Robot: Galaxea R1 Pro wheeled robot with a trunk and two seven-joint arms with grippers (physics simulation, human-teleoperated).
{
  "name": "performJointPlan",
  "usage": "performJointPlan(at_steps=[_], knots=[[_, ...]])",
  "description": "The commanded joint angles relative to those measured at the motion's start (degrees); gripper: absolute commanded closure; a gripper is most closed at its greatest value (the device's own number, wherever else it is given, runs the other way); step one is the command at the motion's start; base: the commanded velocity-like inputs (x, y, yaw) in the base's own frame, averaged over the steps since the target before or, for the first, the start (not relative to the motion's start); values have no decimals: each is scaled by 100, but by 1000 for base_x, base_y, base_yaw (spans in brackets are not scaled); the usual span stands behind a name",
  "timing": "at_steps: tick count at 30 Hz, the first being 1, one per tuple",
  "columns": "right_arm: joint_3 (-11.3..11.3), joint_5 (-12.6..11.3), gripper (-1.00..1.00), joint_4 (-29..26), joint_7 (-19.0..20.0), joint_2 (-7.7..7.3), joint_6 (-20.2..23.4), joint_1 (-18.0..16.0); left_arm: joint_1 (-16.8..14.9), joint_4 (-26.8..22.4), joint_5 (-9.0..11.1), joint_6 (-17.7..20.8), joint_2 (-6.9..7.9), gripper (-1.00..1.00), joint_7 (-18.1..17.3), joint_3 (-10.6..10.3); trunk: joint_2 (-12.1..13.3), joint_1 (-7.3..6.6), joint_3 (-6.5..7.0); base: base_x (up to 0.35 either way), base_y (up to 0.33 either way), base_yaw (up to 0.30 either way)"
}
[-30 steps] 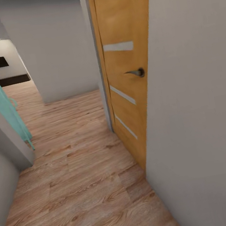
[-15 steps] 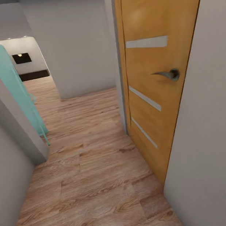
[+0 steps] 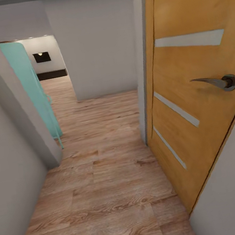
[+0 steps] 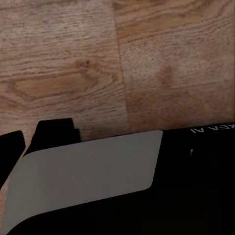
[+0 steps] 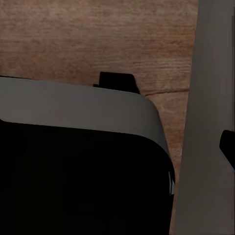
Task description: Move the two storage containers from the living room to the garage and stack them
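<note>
Item: storage containers, not in sight; location unknown. Setting: wood-plank floor (image 3: 108, 196) of a corridor, wooden door (image 3: 190, 93) alongside. Handling, judged: rigid, light; grasp opposite rims. Claw states: cannot tell.

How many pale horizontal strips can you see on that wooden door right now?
3, all on the wooden door at right: one high, one beneath the handle, one low. Others may sit above the frame.

Wooden door (image 3: 188, 82), orange-brown, pale horizontal strips, grey lever handle (image 3: 219, 82). Light wood-plank flooring (image 3: 105, 181). Grey wall (image 3: 96, 40) ahead. Turquoise panel (image 3: 31, 86) behind the left wall corner. Black rectangle (image 3: 41, 57) on far white wall.
</note>
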Motion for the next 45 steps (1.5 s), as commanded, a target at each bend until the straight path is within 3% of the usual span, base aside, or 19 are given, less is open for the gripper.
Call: performJointPlan(at_steps=[1,18,45], knots=[[48,-54,-100,16,-4,3,-28,-5,-4,7,22,-23,0,-100,-11,-31,-2,3,-5,314,0,12],[48,-50,-100,16,3,3,-25,-5,-4,7,22,-10,0,-100,-11,-31,-2,3,-5,319,15,1],[48,-48,-100,16,3,14,-17,-5,-4,7,27,3,34,-100,-11,-22,-2,3,-5,261,229,0]])
